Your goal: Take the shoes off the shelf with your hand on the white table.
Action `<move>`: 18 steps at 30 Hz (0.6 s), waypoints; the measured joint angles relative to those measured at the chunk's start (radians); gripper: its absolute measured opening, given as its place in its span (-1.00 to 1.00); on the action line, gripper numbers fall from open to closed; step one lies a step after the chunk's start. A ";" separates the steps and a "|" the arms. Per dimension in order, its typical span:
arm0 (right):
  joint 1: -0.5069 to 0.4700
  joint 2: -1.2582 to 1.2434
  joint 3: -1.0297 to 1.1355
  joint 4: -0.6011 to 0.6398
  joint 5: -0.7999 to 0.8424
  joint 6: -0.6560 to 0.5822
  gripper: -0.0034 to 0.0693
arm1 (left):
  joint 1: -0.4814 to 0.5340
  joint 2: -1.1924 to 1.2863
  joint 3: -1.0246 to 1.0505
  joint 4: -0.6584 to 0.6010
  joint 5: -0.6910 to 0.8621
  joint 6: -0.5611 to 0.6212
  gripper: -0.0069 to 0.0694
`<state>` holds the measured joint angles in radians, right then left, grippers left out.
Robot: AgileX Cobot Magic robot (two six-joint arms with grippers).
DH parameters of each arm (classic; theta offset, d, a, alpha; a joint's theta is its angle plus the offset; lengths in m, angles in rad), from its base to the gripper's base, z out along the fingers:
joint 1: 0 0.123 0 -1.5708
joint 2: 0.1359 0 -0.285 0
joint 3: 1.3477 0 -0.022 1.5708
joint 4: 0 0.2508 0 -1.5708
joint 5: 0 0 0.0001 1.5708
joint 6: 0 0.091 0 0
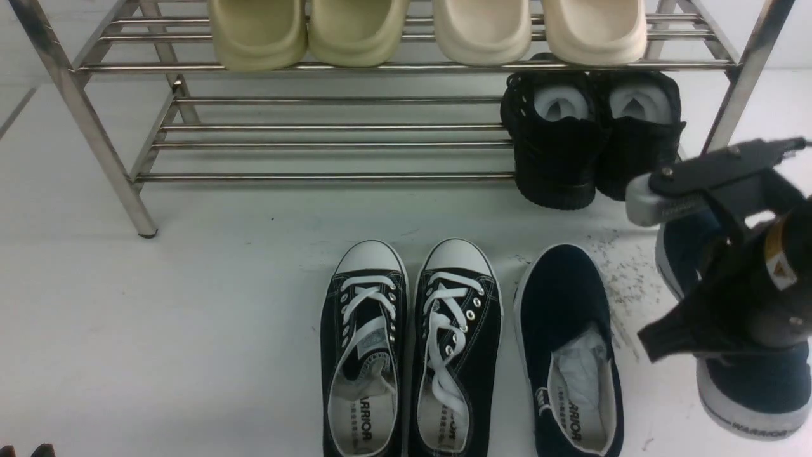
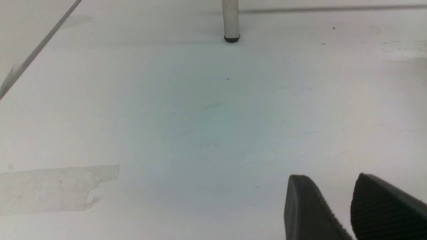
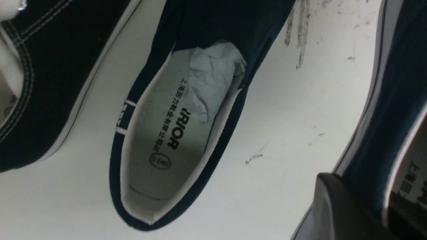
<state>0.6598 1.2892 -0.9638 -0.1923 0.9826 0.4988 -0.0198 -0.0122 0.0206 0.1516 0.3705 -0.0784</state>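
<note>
The shoes [image 1: 566, 298] are both off the shelf [image 1: 317, 178] and one is down at the near side of the table [image 1: 190, 330]. One lies flat with its toe pointing at the rack. Its mate, the second slip-on [image 1: 755, 387], hangs to its right with my right fingers [image 3: 337, 206] clamped on its side wall, one outside and one inside the opening. That thin wall is the easiest part to pinch. Its sole has not met the table yet. My left fingers [image 2: 310, 206] hang slightly apart over bare table, out of the way. The black lace-up sneakers [image 1: 457, 330] stand just beside the pair, so I judge this a row being built. Beyond lie grey scuff marks [image 1: 625, 279], then black chunky shoes [image 1: 552, 158] on the lower tier and cream slippers [image 1: 355, 32] above.
</note>
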 joint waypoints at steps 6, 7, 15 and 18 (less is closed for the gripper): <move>0.000 0.000 0.192 -0.082 -0.240 0.137 -0.81 | 0.000 0.000 0.000 0.001 0.000 0.000 -0.19; 0.000 0.000 0.203 -0.088 -0.247 0.146 -0.81 | 0.000 0.000 0.000 0.001 0.000 0.000 -0.19; 0.000 0.038 0.323 -0.201 -0.541 0.192 -0.81 | 0.000 0.000 0.000 0.002 0.000 0.000 -0.19; 0.000 0.074 0.323 -0.205 -0.590 0.187 -0.81 | 0.000 0.000 0.000 0.002 0.000 0.000 -0.19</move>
<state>0.6598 1.3634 -0.6413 -0.3972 0.3928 0.6859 -0.0198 -0.0122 0.0206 0.1540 0.3705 -0.0784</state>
